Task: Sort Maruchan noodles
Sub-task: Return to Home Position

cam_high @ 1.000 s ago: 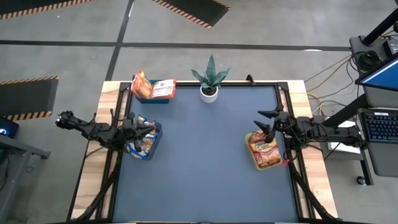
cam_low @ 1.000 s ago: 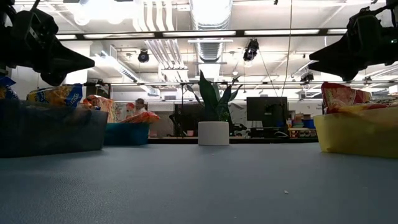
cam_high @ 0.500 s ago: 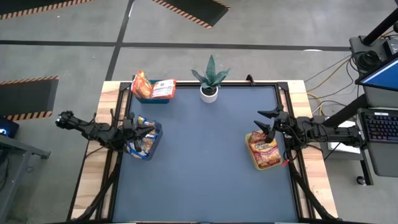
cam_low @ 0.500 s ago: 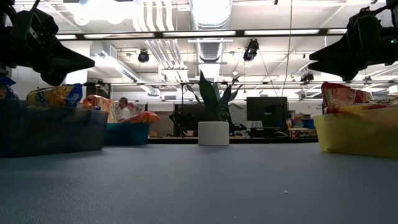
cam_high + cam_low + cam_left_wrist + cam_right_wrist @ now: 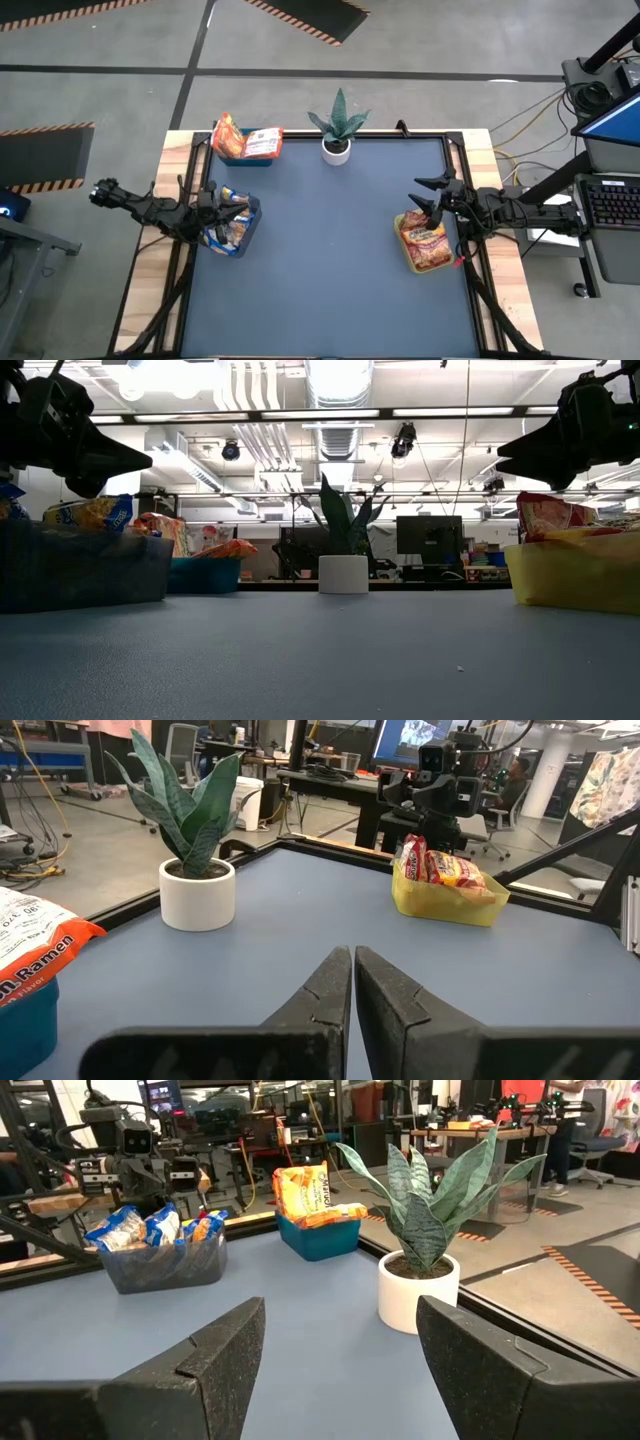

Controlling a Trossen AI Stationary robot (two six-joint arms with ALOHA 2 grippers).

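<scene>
The packets lie sorted in three bins. Yellow-and-blue packets (image 5: 228, 230) fill a dark bin (image 5: 165, 1268) at the table's left. Orange and red-and-white packets (image 5: 248, 140) sit in a blue bin (image 5: 320, 1238) at the far left. Orange-red packets (image 5: 424, 240) lie in a yellow bin (image 5: 445, 902) at the right. My left gripper (image 5: 353, 962) hovers level above the dark bin, shut and with nothing in it. My right gripper (image 5: 340, 1325) hovers level over the yellow bin's far end, open, with nothing between its fingers.
A small plant in a white pot (image 5: 337, 135) stands at the middle of the far edge. The blue mat (image 5: 330, 260) between the bins is bare. Black frame rails (image 5: 455, 150) run along the table's sides.
</scene>
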